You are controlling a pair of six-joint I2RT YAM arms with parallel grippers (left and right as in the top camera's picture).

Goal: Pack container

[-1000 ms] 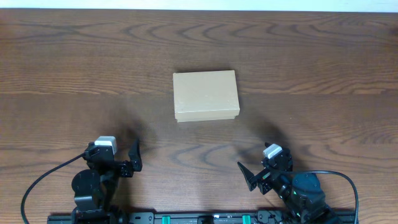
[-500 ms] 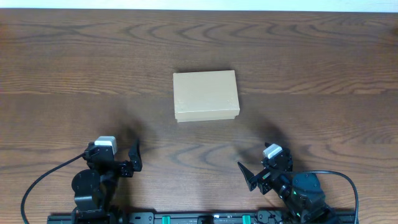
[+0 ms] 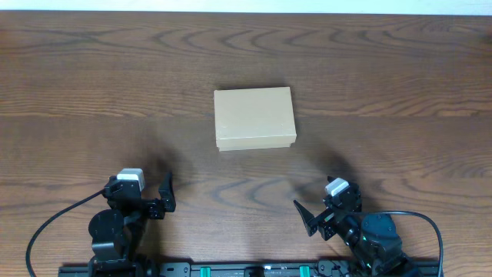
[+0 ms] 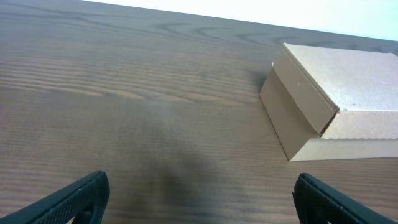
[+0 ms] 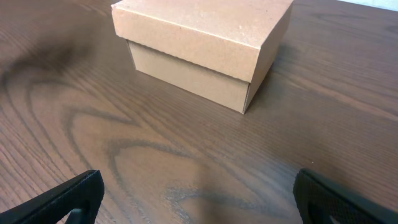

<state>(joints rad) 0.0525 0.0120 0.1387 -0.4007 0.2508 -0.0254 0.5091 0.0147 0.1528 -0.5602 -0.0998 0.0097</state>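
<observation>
The container (image 3: 254, 117) is a tan cardboard box with its flap lid shut, at the middle of the wooden table. It also shows at the right of the left wrist view (image 4: 329, 102) and at the top of the right wrist view (image 5: 202, 43). My left gripper (image 3: 157, 198) is open and empty at the near left, well short of the box; its fingertips frame bare table (image 4: 199, 199). My right gripper (image 3: 317, 217) is open and empty at the near right, also short of the box (image 5: 199, 199).
The wooden table (image 3: 92, 85) spreads on all sides of the box. Black cables run from both arm bases along the near edge. A white wall strip lies beyond the far edge.
</observation>
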